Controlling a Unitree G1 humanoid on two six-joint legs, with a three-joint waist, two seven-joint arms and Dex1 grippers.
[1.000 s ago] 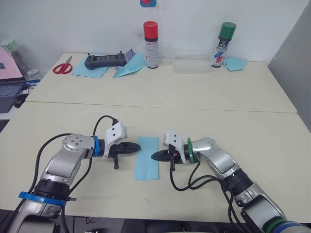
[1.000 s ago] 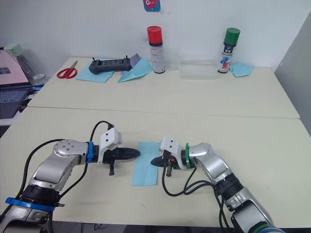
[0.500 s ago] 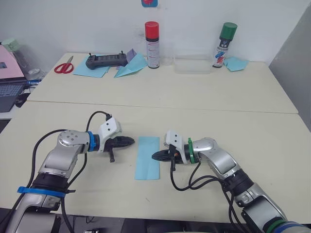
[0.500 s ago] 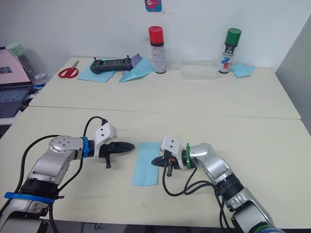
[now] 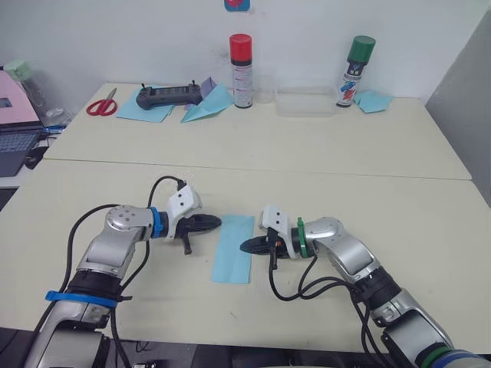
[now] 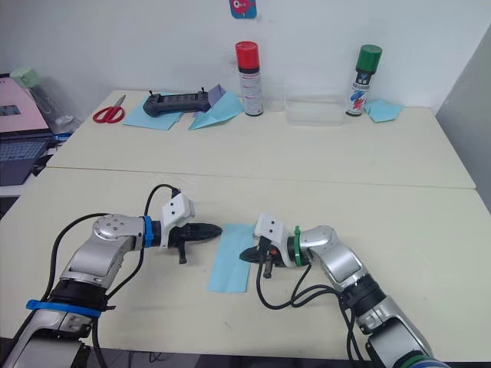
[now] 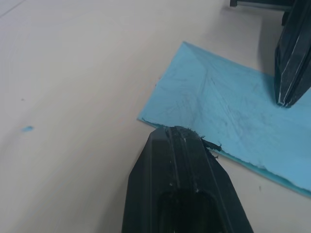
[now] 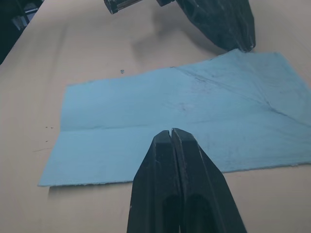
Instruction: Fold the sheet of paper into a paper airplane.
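Note:
The sheet of paper lies flat on the near table, a light-blue rectangle with diagonal and lengthwise creases. My left gripper is shut, and its tip meets the sheet's left edge near the far corner. My right gripper is shut too, its tip resting over the sheet's right edge at about mid-length. Neither gripper has paper between its fingers. I cannot tell whether the tips press on the sheet or hover just above it.
At the back stand a red-capped spray can, a green-capped can and a clear box. Scissors, a black controller, flat blue sheets and a blue dart lie back left. A laptop sits far left.
My left gripper drew back to the left from the sheet half a second ago, then came back to its left edge. The right arm has stayed put, but the sheet has turned slightly.

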